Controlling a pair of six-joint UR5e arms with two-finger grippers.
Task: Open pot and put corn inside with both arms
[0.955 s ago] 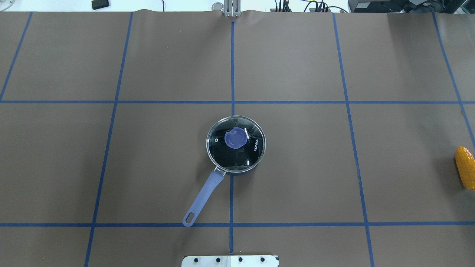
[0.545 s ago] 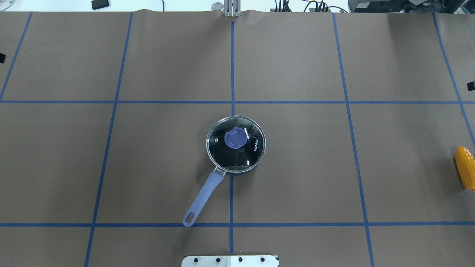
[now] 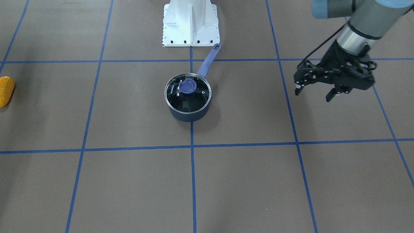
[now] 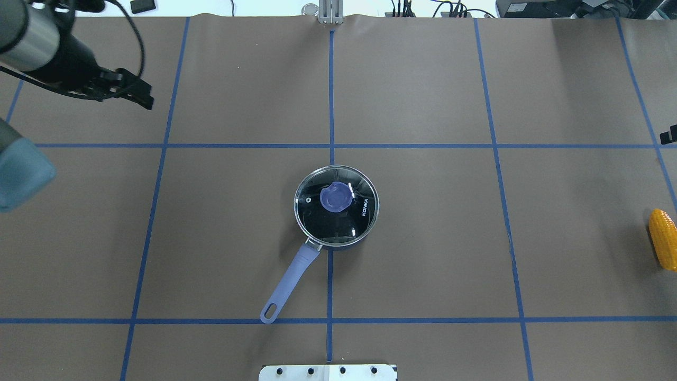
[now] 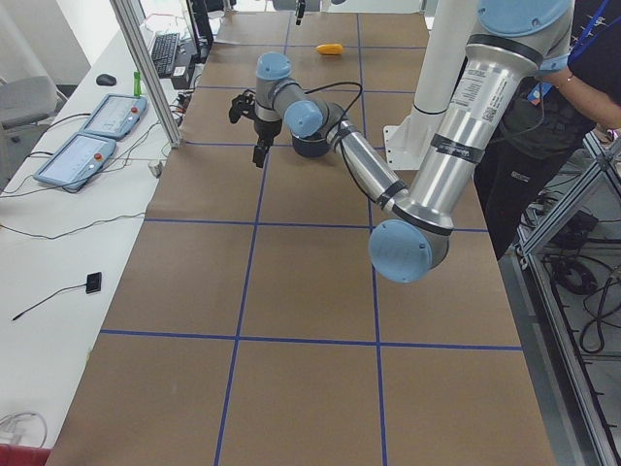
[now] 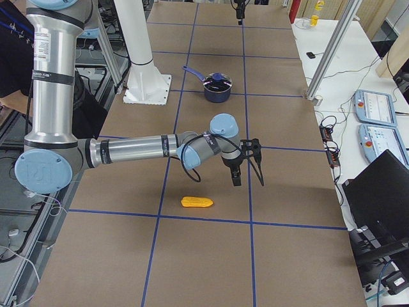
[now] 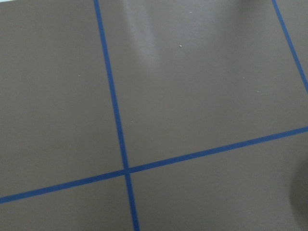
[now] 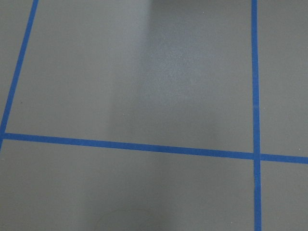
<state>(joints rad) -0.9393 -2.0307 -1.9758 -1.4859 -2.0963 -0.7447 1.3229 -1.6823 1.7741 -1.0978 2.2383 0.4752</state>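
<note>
The pot (image 4: 336,214) stands mid-table with its glass lid (image 3: 188,94) on, blue knob (image 4: 335,197) on top and its blue handle (image 4: 288,283) pointing toward the robot. The yellow-orange corn (image 4: 662,239) lies at the table's right edge; it also shows in the front view (image 3: 5,91) and in the right view (image 6: 196,202). My left gripper (image 3: 313,95) hangs open and empty above the table, far to the pot's left, and shows at upper left overhead (image 4: 138,94). My right gripper is only a black sliver at the right edge (image 4: 670,133), beyond the corn; it is open and empty.
The white bolted base plate (image 4: 328,372) sits at the near edge in front of the pot handle. Blue tape lines (image 4: 331,145) grid the brown table cover. A person (image 5: 582,87) stands beside the robot base. Both wrist views show only bare cover and tape.
My left arm has swung into the overhead view at the upper left. The right gripper's sliver at the right edge has shifted slightly nearer. Pot and corn have not moved.
</note>
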